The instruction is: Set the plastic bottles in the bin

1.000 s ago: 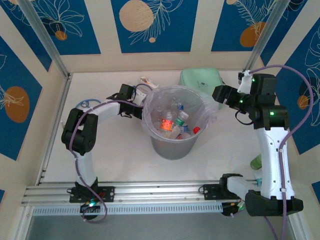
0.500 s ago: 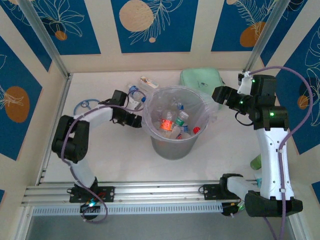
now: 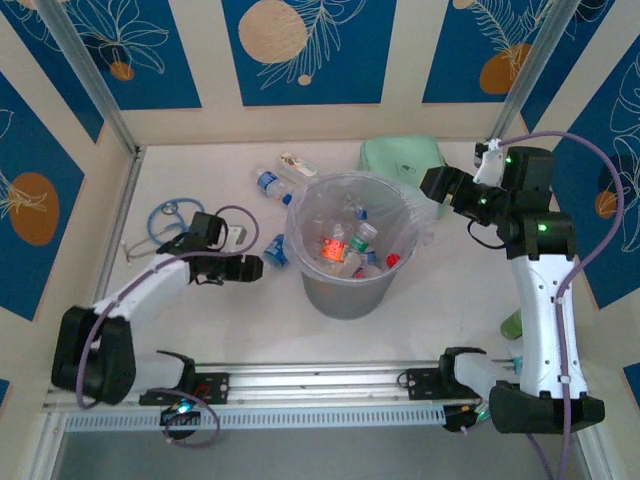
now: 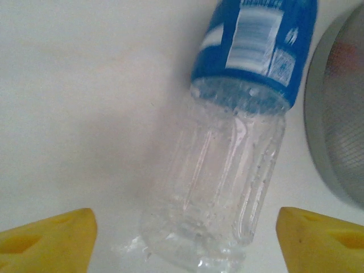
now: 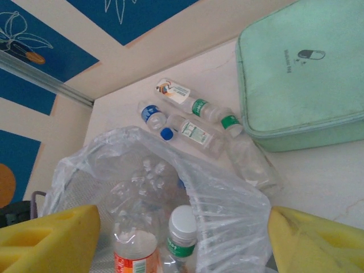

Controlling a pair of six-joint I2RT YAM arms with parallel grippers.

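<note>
One clear plastic bottle with a blue label (image 4: pixel 230 153) lies on the white table (image 3: pixel 250 330), touching nothing, just beside the round grey bin (image 3: pixel 345 295) rather than inside it. My left gripper (image 4: pixel 185 236) has swung back from the rim and now straddles the bottle's base, fingers spread, so I judge this one needs a fresh grasp. My right gripper (image 5: pixel 182 239) hangs spread over the bin's far rim.

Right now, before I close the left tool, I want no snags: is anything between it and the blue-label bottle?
Nothing visible. The blue-label bottle lies on bare table straight ahead of the open left tool. The bin stands beside the bottle, off to the side, not in the path.
</note>
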